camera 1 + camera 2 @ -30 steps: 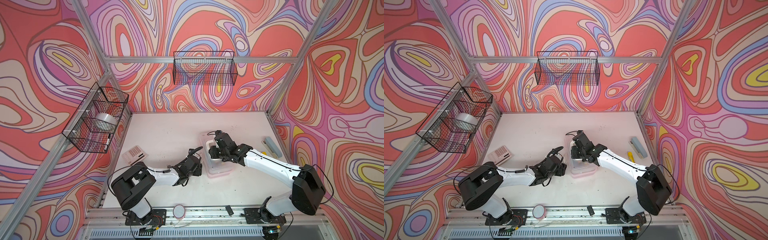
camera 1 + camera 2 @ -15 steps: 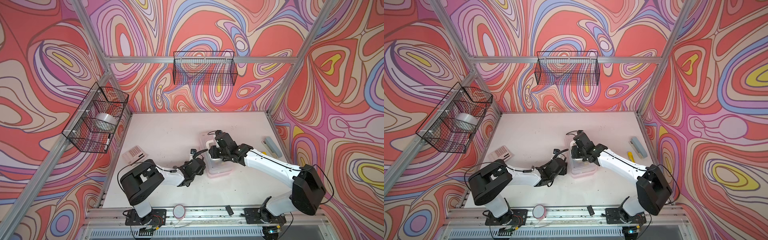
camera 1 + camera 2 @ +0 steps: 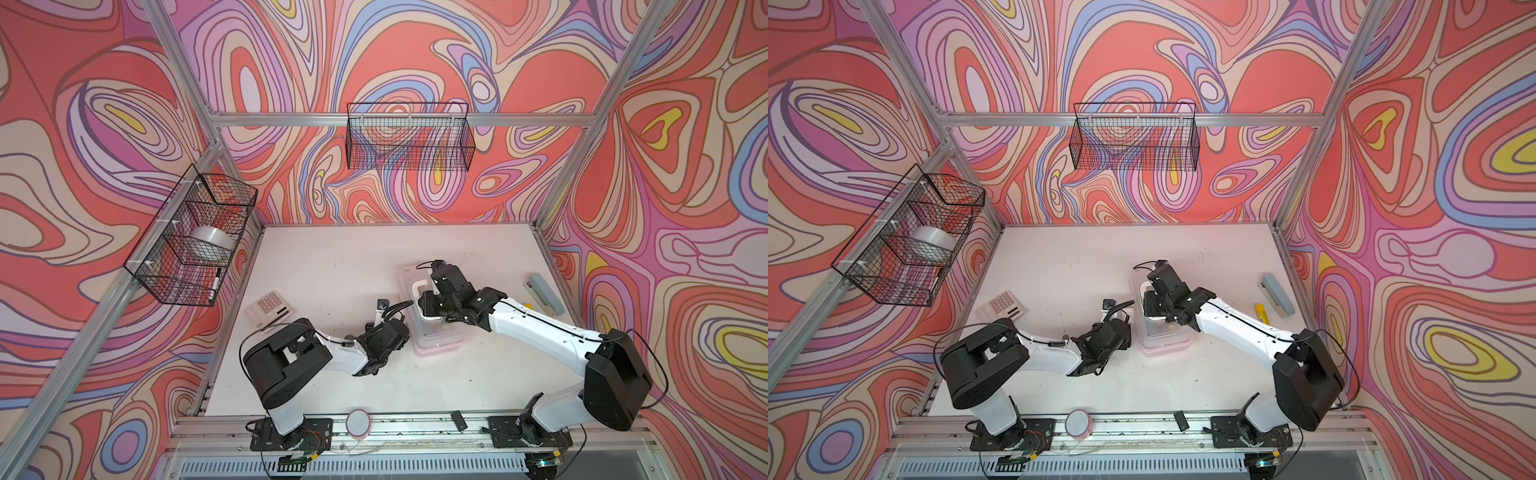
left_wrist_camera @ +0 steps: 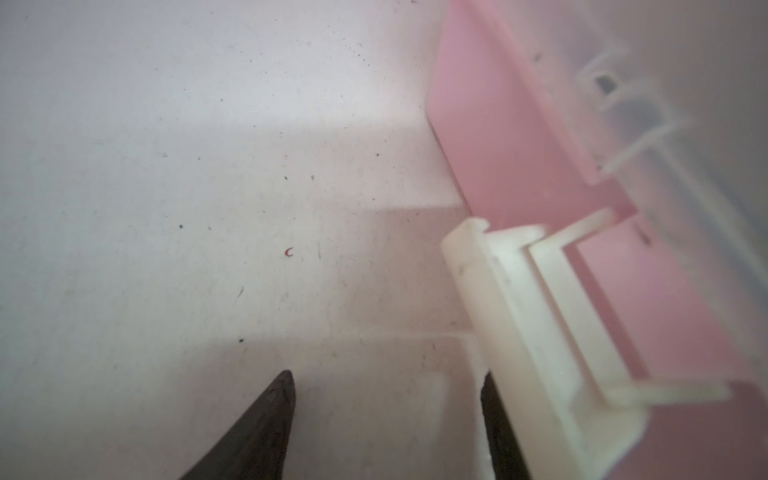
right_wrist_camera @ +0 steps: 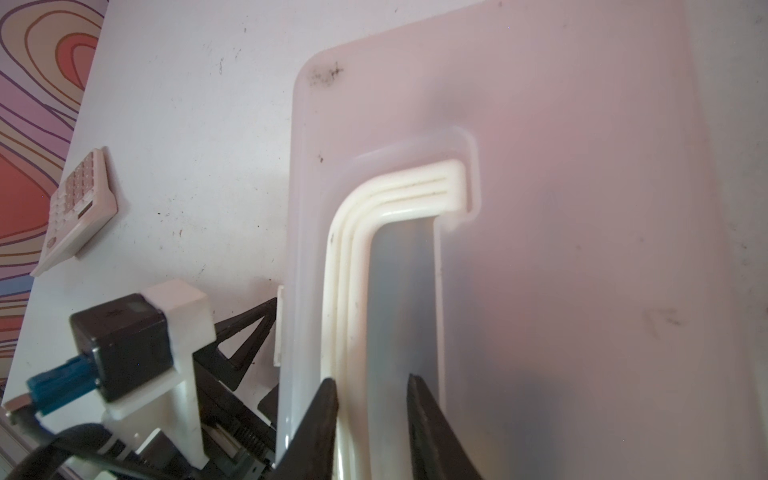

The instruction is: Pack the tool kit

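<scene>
The tool kit (image 3: 438, 345), a pale pink case with its translucent lid down, lies mid-table in both top views (image 3: 1165, 347). My right gripper (image 3: 422, 306) hovers over the lid. In the right wrist view its jaws (image 5: 372, 392) stand narrowly open astride the bar of the white handle (image 5: 353, 249), one finger beside the bar, the other in the recess. My left gripper (image 3: 406, 330) is low at the case's left side, open over bare table (image 4: 386, 376). One of its fingers (image 4: 492, 411) lies against the white latch (image 4: 519, 316). A yellow tool (image 3: 1262, 312) lies right of the case.
A pinkish calculator (image 3: 269, 309) lies at the left of the table and a grey-blue bar (image 3: 546, 295) at the right edge. Wire baskets hang on the left wall (image 3: 166, 282) and back wall (image 3: 409, 141). A round pink disc (image 3: 358, 422) sits on the front rail.
My left arm has shifted slightly, keeping its gripper by the case's left side. The right gripper has stayed over the handle.
</scene>
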{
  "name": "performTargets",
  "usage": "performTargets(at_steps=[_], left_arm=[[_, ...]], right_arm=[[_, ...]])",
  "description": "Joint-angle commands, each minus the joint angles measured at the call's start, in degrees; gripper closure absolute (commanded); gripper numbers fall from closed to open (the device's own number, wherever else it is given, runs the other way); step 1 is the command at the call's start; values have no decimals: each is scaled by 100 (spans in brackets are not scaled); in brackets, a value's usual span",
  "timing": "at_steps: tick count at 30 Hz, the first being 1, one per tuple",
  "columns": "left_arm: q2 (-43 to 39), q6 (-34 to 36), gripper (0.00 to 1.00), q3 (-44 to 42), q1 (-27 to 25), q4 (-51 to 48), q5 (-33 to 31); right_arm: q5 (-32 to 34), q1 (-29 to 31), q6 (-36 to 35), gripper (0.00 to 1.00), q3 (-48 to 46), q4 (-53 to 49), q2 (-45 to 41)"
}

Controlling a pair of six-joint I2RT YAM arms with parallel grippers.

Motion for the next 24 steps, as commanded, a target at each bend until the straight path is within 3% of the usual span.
performTargets(at_steps=[1,4,7,9,16,24], left_arm=[[-149,23,28,-146,34,9,-242],[-154,115,27,-227,50,182,-151],[-186,361,24,-357,54,431,403],[-189,444,23,-804,54,1151,749],[34,59,24,-1629,269,2759,1319],[198,-284,32,-2340,765,4184,2285]], right_arm=[[20,-31,-45,70,-144,-269,-3],[-16,-36,-42,70,-145,-240,28],[-46,-30,-52,70,-136,-249,61],[-46,-37,-55,70,-138,-234,57],[-57,-37,-61,69,-165,-205,111],[-108,-29,-62,70,-118,-214,165]])
